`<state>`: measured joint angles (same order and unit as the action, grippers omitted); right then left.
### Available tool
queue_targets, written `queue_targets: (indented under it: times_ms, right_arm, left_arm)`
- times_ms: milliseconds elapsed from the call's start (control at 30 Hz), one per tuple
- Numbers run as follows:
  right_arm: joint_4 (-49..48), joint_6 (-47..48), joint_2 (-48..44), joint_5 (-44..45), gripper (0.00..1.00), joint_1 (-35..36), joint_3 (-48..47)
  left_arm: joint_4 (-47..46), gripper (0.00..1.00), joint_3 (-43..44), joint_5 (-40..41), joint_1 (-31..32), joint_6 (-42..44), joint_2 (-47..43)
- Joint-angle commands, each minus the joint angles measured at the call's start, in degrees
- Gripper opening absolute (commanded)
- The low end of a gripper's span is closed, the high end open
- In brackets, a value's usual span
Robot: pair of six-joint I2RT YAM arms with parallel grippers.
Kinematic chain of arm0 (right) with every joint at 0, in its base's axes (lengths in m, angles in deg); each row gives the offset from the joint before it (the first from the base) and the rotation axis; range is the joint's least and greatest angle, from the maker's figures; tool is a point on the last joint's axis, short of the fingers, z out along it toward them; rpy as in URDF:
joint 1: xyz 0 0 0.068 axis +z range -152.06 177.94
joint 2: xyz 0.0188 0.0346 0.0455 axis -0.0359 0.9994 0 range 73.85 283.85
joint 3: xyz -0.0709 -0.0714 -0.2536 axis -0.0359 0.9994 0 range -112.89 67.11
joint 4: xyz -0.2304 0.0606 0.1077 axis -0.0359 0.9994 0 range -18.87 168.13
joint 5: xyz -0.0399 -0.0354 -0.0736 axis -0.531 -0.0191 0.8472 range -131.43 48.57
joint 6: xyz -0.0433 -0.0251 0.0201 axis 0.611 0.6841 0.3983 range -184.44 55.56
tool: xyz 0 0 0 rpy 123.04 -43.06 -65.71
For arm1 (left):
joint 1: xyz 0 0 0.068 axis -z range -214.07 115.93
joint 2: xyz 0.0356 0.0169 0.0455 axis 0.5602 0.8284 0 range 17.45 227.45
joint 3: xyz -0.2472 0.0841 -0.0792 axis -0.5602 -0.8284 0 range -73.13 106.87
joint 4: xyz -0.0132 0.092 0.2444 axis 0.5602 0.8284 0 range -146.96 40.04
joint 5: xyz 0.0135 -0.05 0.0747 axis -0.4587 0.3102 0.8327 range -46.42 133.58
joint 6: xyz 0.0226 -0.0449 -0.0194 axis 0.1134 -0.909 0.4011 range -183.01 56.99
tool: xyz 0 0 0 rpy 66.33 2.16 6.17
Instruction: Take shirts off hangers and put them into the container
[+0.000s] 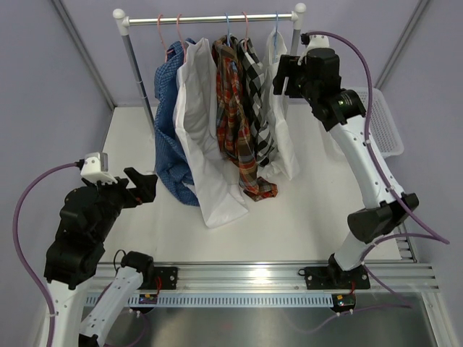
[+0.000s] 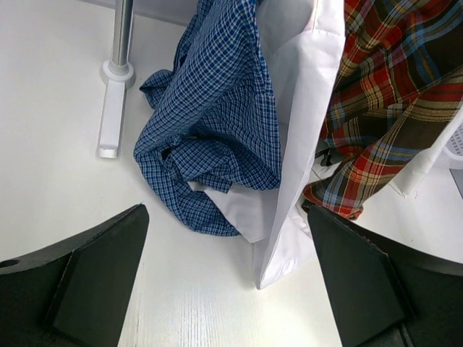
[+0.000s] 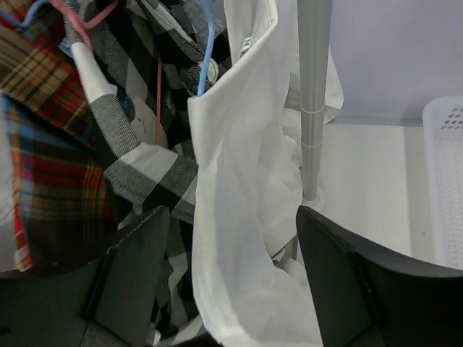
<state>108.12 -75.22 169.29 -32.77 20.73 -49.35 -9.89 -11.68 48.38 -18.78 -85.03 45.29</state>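
Left pincer (image 1: 143, 185): released, fingers wide, nothing between them. It hovers well above the surface at my near left, pointing at the shirt tails.

Past it, on the surface (image 1: 311, 217):
- Blue shirt (image 2: 217, 123): hem bunched in a heap, touching down.
- Left white shirt (image 1: 202, 137): hangs just right of the blue one. Its tail lies on the surface and reaches closest to me, with part of it tucked under the blue heap.
- Plaid shirt (image 1: 233, 108): next along, tail also touching the surface.
- Rack foot (image 2: 110, 119): left of the blue heap, apart from it.

Farther out, the checked shirt (image 1: 258, 101) hangs beside the plaid. The right white shirt (image 3: 246, 195) is at the row's right end, next to the post (image 3: 312, 94).

Right pincer (image 3: 231, 217): up high at that end, fingers spread either side of the right white shirt. Fabric hangs between them. I can't see them pinching it, so I call it released.

All five shirts hang from the rail (image 1: 210, 19). A blue hanger (image 3: 207, 50) runs into the right white shirt's collar. Pink hanger (image 3: 158, 94) wire shows inside the checked shirt.

Basket (image 1: 387, 126): far right of the surface, partly hidden behind my right arm, beyond the post and apart from the shirts.
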Motion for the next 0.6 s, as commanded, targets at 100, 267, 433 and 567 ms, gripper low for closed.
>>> queue_targets:
  times_ms: [100, 267, 433, 567]
  right_arm:
    - [-3.5, -1.0, 7.6, 3.7, 0.74, 0.9, -6.4]
    - [-4.6, -1.0, 9.9, 4.0, 0.68, 0.9, -6.6]
    - [-5.9, 0.7, 9.9, 6.5, 0.37, 0.9, -5.8]
    - [-5.9, 2.7, 8.5, 5.4, 0.09, 0.9, -7.4]
  left_arm:
    - [-1.0, 0.99, -1.7, -2.3, 0.2, -1.4, -1.6]
    - [-1.0, 0.99, -2.3, -2.2, 0.2, -1.4, -2.0]
    - [-1.1, 0.99, -2.2, -2.4, 0.2, -1.4, -1.6]
    - [-1.0, 0.99, -2.0, -2.6, 0.2, -1.4, -1.8]
